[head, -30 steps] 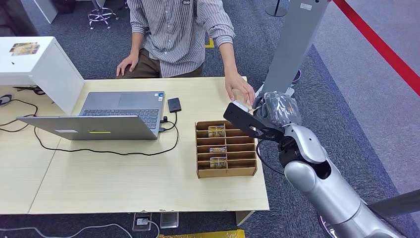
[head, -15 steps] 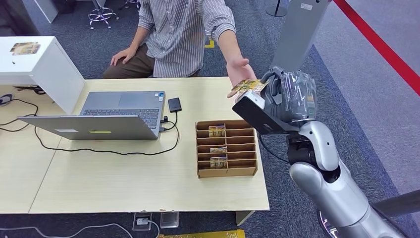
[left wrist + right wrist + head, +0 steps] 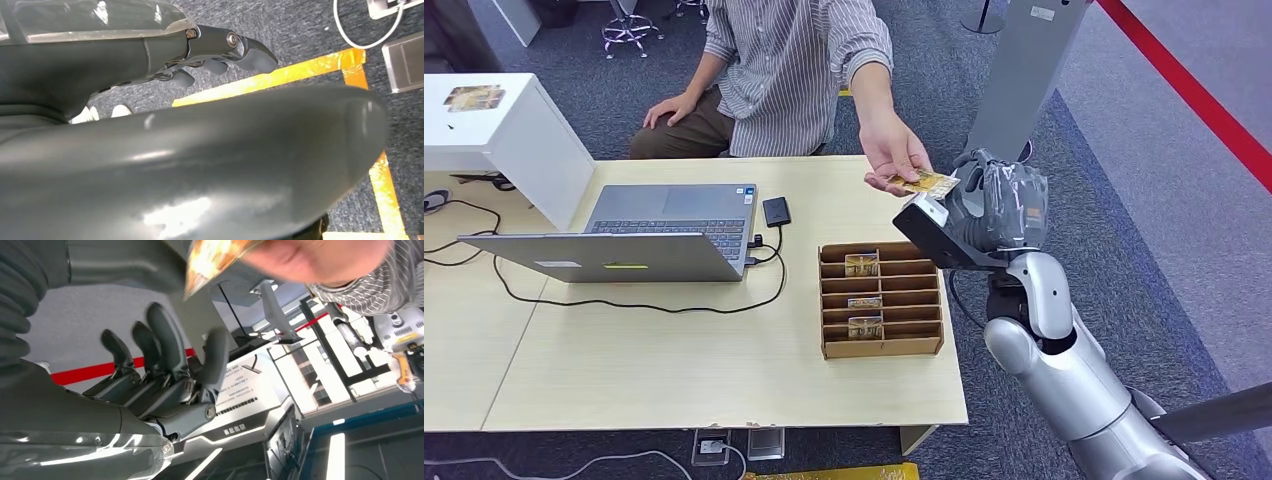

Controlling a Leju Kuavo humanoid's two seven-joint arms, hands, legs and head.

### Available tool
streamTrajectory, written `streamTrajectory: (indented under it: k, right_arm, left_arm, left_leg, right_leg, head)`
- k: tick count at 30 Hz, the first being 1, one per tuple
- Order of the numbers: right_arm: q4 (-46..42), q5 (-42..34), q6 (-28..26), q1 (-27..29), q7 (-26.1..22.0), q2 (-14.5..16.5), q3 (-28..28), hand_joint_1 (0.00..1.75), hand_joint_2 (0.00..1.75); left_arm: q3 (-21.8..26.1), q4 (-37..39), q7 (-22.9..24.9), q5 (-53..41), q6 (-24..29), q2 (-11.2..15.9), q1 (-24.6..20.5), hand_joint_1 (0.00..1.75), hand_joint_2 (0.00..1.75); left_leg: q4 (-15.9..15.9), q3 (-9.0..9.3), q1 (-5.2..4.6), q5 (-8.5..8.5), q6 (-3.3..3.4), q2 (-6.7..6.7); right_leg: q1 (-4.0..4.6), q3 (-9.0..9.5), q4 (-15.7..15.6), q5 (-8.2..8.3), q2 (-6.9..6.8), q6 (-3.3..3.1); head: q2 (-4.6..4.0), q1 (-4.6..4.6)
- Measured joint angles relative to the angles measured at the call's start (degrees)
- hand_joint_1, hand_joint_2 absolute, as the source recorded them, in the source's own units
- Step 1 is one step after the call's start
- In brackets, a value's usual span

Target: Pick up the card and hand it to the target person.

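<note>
Card (image 3: 923,183) in person's hand (image 3: 892,160); right hand (image 3: 165,370) seemingly empty.

You've got an open laptop (image 3: 639,230) on the desk (image 3: 674,370), cable trailing. A slotted cardboard organizer (image 3: 881,300) sits right of it, white box (image 3: 499,130) far left.

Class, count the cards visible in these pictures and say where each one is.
4. One card is in the person's hand; three stand in the cardboard organizer: back row, middle row, front row. Dividers may hide others.
</note>
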Motion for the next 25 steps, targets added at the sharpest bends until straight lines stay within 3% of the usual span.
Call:
streamTrajectory:
  k: [4, 13, 21, 25]
  right_arm:
    - [1.2, -3.9, -2.3, 0.5, -1.3, 0.3, -0.1, 0.0, 1.75]
    - [-1.0, -39.4, -3.3, 5.6, -16.2, 0.6, -1.4, 0.0, 1.75]
    - [-6.9, -64.3, 5.3, 15.0, -23.8, -0.8, -2.9, 0.0, 1.75]
    - [-8.9, -70.9, 8.1, 19.2, -26.3, -1.4, -3.5, 0.0, 1.75]
  left_arm:
    - [0.0, 0.0, -0.4, 0.4, 0.3, 0.0, 0.0, 0.0, 0.0]
    - [0.0, 0.0, 0.3, 1.9, 1.0, 0.0, 0.0, 0.0, 0.0]
    - [0.1, 0.0, 1.0, 3.0, 1.5, 0.1, 0.2, 0.0, 0.0]
    - [0.1, 0.0, 1.0, 3.0, 1.8, 0.2, 0.2, 0.0, 0.0]
  left_leg:
    - [0.0, 0.01, 0.0, 0.0, 0.0, 0.0]
    - [0.0, 0.01, 0.0, 0.0, 0.0, 0.0]
    - [0.0, 0.0, 0.0, -0.01, 0.0, 0.0]
    - [0.0, 0.01, 0.0, -0.01, 0.0, 0.0]
  right_leg:
    - [0.0, 0.0, 0.0, 0.0, 0.0, 0.0]
    - [0.0, -0.02, 0.0, 0.0, 0.0, 0.0]
    - [0.0, -0.02, 0.0, -0.01, 0.0, 0.0]
    - [0.0, -0.01, 0.0, -0.01, 0.0, 0.0]
  head:
    - [0.0, -0.02]
    - [0.0, -0.02]
    - [0.01, 0.0]
    - [0.01, 0.0]
